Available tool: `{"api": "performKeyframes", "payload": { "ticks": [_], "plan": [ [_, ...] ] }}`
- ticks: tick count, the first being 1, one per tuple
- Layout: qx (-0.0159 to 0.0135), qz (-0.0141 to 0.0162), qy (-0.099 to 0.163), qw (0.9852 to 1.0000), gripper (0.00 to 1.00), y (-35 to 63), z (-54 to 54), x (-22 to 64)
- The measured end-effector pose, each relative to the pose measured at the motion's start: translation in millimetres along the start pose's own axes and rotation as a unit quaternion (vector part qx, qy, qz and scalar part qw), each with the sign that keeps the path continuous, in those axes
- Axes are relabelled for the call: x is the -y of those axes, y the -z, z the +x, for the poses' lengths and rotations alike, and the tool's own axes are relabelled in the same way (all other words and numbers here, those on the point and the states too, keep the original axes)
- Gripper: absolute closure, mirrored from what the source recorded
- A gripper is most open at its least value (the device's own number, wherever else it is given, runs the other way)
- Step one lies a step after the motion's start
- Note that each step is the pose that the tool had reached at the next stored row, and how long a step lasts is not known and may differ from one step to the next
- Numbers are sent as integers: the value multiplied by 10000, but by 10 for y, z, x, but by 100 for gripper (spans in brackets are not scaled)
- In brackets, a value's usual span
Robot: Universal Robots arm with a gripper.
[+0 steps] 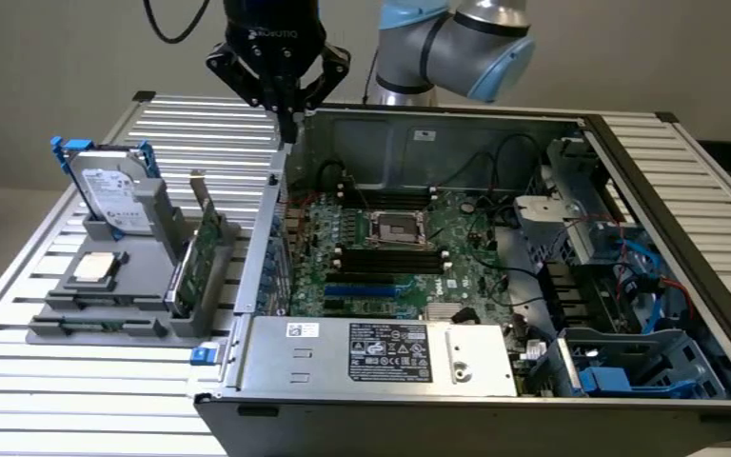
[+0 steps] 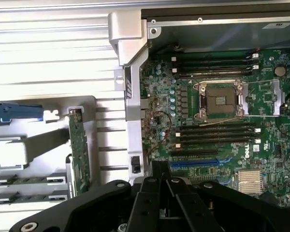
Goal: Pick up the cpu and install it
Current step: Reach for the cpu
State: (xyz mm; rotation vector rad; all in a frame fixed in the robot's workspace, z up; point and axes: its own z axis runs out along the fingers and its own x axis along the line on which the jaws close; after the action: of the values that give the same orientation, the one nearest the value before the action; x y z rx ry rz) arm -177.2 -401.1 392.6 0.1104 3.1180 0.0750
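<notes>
1. Below the jaws and off toward the exterior view's left, well apart from them, the cpu (image 1: 95, 268) (image 2: 9, 154) lies flat in a recess of a grey holder (image 1: 99, 322) (image 2: 84, 104), broad face up.
2. The cpu is square, so no long axis can be told; its edges run roughly in line with the holder's edges.
3. Its top is bright silver metal, glaring white in the wrist view, with a thin tan rim around it.
4. The jaws are pressed together with nothing between them, hanging just above the open computer case's (image 1: 340, 347) side wall near its far corner.
5. Past the jaws, inside the case, the metal-framed socket (image 1: 400, 228) (image 2: 221, 100) sits on the green motherboard with its dark centre bare.
6. Between the jaws and the cpu, a hard drive (image 1: 109, 195) with a blue bracket and a green card (image 1: 201, 257) (image 2: 79, 154) stand upright in the same holder.
7. Holder and case rest on a desk (image 1: 87, 390) of ribbed aluminium slats; behind it is a plain beige wall.
</notes>
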Motion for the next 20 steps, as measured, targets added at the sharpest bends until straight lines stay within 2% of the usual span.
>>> {"api": "performKeyframes", "payload": {
  "ticks": [9, 20],
  "plan": [
    [-7, 1, 0, 10000, 89, 5, 407, 35],
    [-86, 6, -4, 10000, 89, -13, 906, 72]
  ]
}}
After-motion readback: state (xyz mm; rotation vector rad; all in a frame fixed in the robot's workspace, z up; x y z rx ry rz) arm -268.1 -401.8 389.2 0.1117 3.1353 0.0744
